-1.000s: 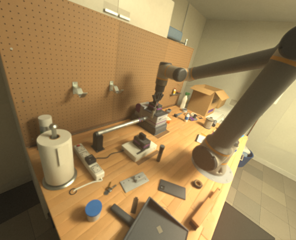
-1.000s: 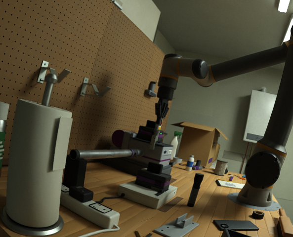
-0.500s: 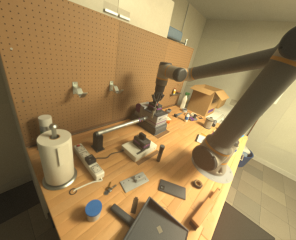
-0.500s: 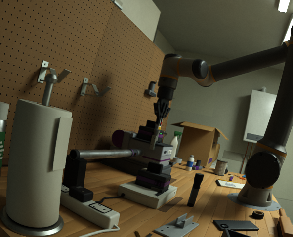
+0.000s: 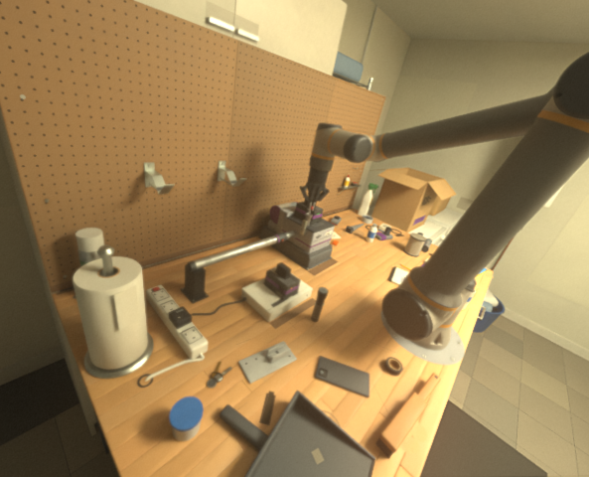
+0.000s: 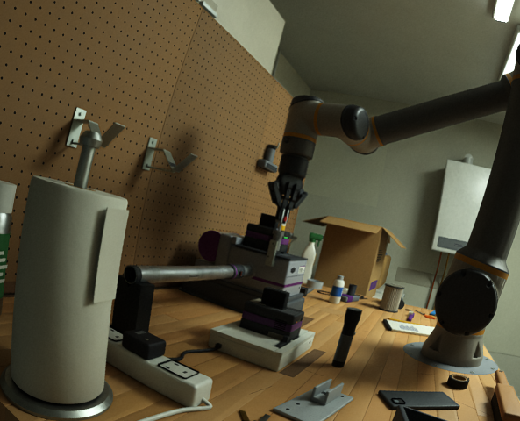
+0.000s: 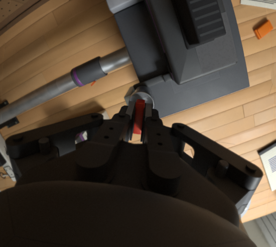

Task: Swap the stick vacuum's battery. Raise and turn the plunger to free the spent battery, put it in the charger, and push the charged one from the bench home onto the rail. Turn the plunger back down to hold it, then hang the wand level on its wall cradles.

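At the back of the bench, by the pegboard, the stick vacuum's grey body (image 5: 305, 236) rests on a dark stand. Its metal wand (image 5: 238, 250) runs left onto a black block. A dark battery (image 7: 197, 7) sits on top of the body. My gripper (image 7: 139, 123) points straight down at the body's near corner, and its fingers are closed on the plunger's red tab (image 7: 139, 119) above the grey plunger barrel (image 6: 272, 247). A second battery (image 5: 282, 281) stands in the white charger (image 5: 275, 299) in front of the vacuum. Two wall cradles (image 5: 156, 179) (image 5: 228, 174) hang empty on the pegboard.
An open cardboard box (image 5: 412, 197) stands at the far right with bottles and a filter near it. A paper-towel roll (image 5: 112, 313), power strip (image 5: 177, 321), torch (image 5: 319, 304), bracket plate (image 5: 267, 361), phone (image 5: 342, 376) and a tray (image 5: 310, 441) fill the near bench.
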Available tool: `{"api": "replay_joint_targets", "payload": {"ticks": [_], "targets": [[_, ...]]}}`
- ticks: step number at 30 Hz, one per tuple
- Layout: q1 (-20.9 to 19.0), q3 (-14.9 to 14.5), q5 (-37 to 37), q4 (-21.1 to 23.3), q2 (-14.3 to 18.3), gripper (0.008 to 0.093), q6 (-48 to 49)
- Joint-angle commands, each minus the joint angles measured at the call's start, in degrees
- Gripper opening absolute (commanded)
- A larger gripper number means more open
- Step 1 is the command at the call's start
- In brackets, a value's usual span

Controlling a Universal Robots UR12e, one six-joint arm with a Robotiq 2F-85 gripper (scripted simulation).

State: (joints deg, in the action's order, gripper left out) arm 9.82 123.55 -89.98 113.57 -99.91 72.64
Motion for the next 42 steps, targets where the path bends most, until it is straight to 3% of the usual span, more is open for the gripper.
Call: {"api": "replay_joint_targets", "payload": {"ticks": [1, 27, 42], "targets": [[-0.01, -0.12, -0.02, -0.06, -0.09, 0.0080, -1.25], [-0.01, -0.12, -0.02, -0.06, -0.09, 0.0080, -39.38], [-0.01, -0.12, -0.02, -0.06, -0.09, 0.0080, -54.88]]}}
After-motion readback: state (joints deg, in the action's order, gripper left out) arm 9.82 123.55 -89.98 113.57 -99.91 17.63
